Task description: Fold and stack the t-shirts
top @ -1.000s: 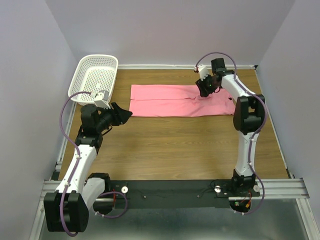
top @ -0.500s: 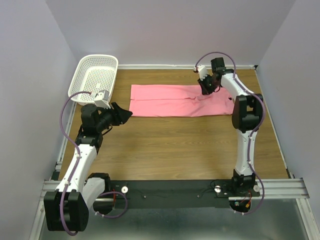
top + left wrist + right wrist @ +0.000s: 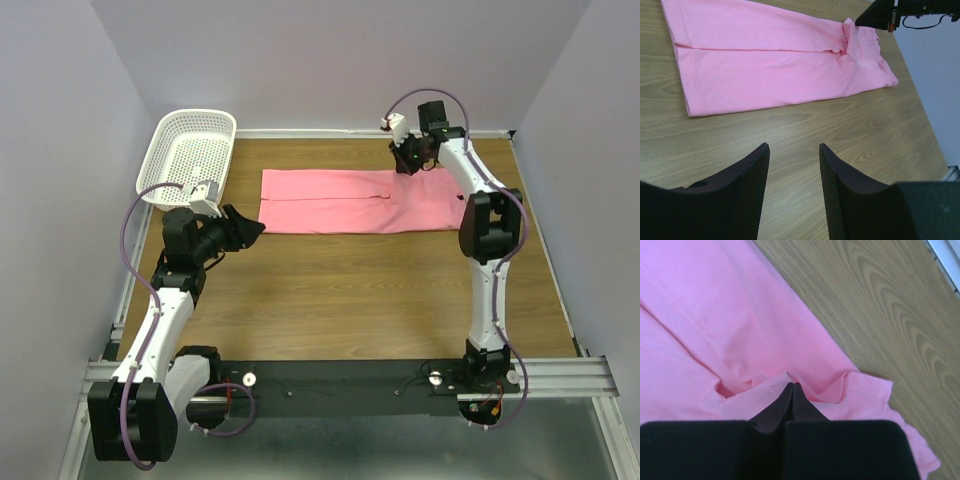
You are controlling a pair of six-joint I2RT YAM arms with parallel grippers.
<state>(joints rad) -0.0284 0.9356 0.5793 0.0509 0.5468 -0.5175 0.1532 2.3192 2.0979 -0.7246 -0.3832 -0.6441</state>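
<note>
The t-shirt (image 3: 340, 205) — a long strip along the table's (image 3: 350, 290) far side — is pinched at its far edge by the right gripper (image 3: 791, 385) (left gripper (image 3: 793, 147) spread, empty). It is best lifted gently, so lower layers are not dragged.

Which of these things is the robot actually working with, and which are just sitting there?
In the job:
- pink t-shirt, lying flat, partly folded
- right gripper, shut on a pinch of its cloth
- left gripper, open, away from the shirt

Just lying about:
- white mesh basket, far left corner
- wooden table
</note>
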